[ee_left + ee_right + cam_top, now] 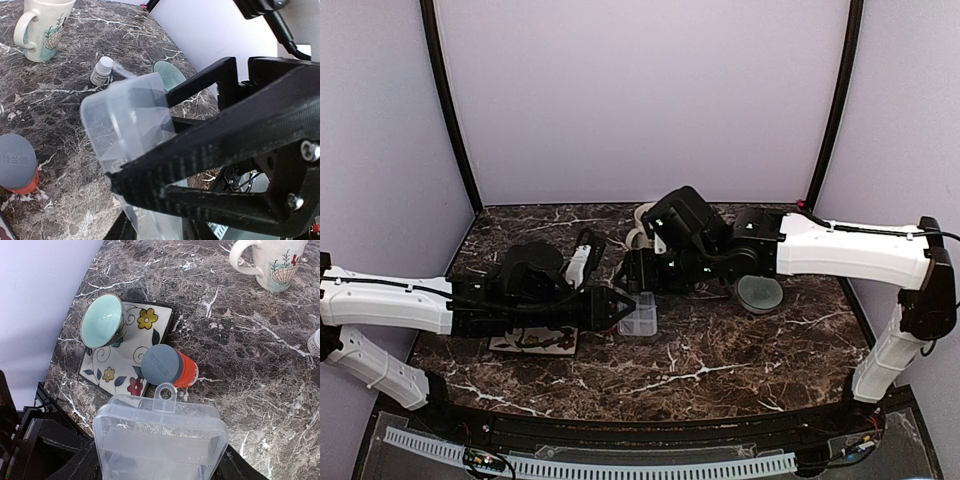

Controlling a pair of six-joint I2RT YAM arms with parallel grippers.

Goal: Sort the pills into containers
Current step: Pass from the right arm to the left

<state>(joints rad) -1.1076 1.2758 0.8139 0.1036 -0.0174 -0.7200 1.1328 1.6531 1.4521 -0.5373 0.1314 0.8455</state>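
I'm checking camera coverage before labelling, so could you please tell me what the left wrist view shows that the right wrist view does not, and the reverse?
Only the left wrist: a flat pale green dish, a small white bottle seen whole, and the left gripper astride the organiser box. Only the right wrist: a floral tile bearing a green cup. Both: the organiser box, the cream mug and a grey-capped orange container.
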